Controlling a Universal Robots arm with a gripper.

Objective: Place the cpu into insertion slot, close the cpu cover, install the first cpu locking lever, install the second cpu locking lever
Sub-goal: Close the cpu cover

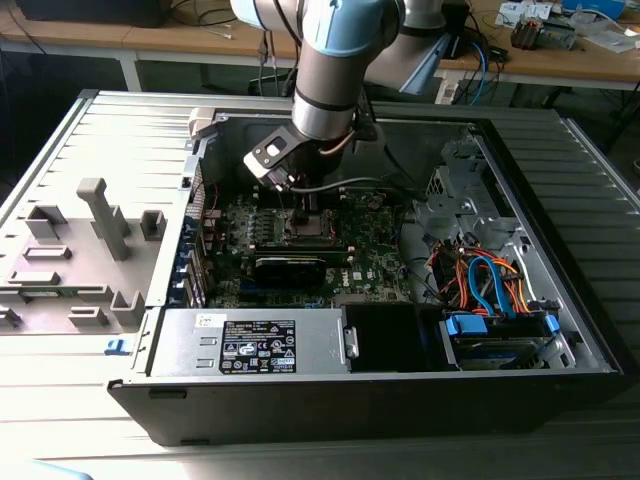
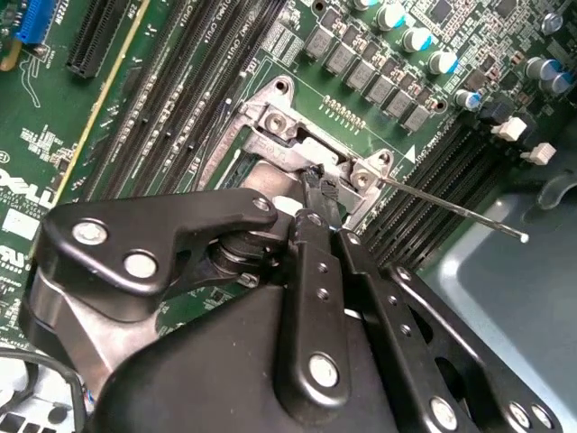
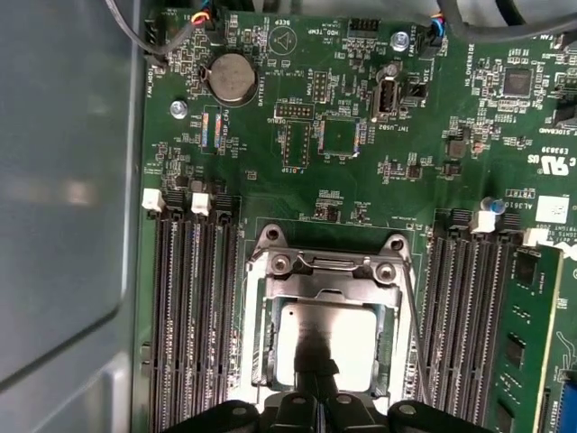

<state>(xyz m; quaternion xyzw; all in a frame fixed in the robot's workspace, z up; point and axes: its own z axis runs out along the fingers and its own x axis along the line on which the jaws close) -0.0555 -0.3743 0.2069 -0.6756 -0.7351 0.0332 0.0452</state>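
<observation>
- In the upper middle of the exterior view, the arm reaches down into an open computer case (image 1: 560,200) that lies on a grey ribbed table (image 1: 130,130)
- The gripper (image 1: 300,198) hangs right over the insertion slot (image 1: 306,226), near the middle of the green board (image 1: 380,260)
- In the first wrist view the cpu (image 3: 338,329) sits flat in the slot, its dull silver top showing through the cut-out of the cpu cover (image 3: 326,287), which lies down around it
- In both wrist views the fingers look clenched tip to tip, with nothing seen between them; the gripper (image 2: 320,194) (image 3: 315,365) is at the edge of the cover (image 2: 270,135), but contact cannot be told
- A thin locking lever (image 2: 451,206) sticks out free from the socket frame over the board
- Long black memory slots (image 3: 194,316) flank the socket on both sides
- A round coin battery (image 3: 233,77) sits on the board well apart from the socket
- Toward the exterior view's left, a grey holder block (image 1: 105,215) stands on the table beside the case
</observation>
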